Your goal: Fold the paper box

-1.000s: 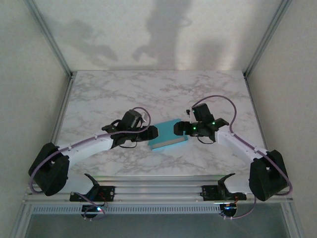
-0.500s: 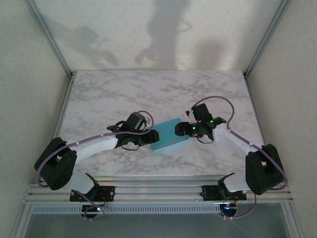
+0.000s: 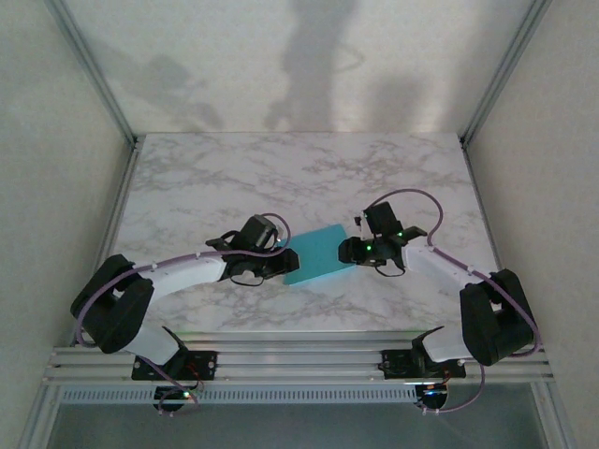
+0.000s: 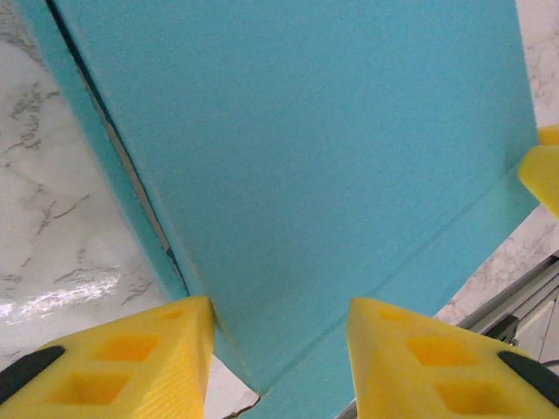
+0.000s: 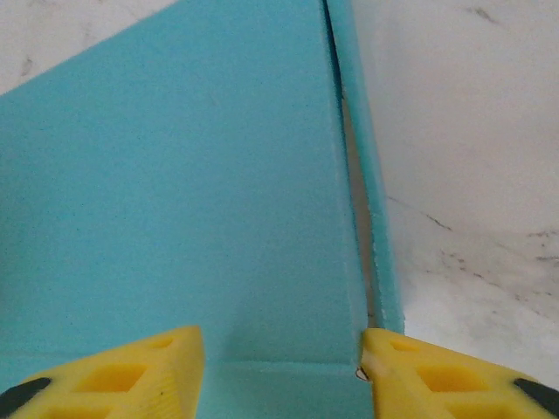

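Box (image 3: 318, 254) lid now lowered flat, mid-tabletop (image 3: 281, 178); I see left hand (image 3: 288, 263) and right hand (image 3: 344, 251) half-open at its ends.

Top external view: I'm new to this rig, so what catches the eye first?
The turquoise paper box lies near the middle of the marbled table. The left claw and right claw sit at its opposite ends, yellow fingers framing it in both wrist views.
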Motion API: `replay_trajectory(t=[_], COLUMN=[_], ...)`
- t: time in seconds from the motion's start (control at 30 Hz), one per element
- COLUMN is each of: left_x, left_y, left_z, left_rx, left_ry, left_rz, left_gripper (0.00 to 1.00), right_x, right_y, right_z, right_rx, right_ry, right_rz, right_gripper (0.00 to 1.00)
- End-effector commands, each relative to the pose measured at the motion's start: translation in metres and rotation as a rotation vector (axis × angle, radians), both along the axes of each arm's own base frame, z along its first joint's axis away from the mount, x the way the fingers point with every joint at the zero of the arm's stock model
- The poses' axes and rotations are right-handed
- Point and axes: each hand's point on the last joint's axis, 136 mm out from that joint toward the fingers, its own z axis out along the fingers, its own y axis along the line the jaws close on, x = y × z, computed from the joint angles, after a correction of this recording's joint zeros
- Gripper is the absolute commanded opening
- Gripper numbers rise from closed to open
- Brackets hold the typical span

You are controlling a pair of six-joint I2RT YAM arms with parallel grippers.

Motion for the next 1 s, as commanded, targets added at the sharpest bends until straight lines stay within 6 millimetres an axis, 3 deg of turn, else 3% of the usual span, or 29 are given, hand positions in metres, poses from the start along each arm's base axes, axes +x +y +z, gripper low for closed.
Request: replay_trajectory(t=[0.0, 0.33, 0.97], left_x=[0.002, 0.003, 0.008], left_y=[-0.014, -0.02, -0.026], left_z=[0.006, 0.007, 0.033], left_rx=[-0.071, -0.114, -0.322], left_ry=[-0.022, -0.02, -0.008], left_rz=[-0.025, -0.023, 0.022], left_gripper=[0.42, 0.37, 0.33], right_x=[-0.006, -0.012, -0.011], right_y=[0.016, 0.014, 0.017], right_z=[0.003, -0.007, -0.009], right_rx=[0.083, 0.085, 0.097], right_ry=[0.013, 0.03, 0.035], right_rz=[0.03, 0.023, 0.024], right_gripper=[0.48, 0.39, 0.37])
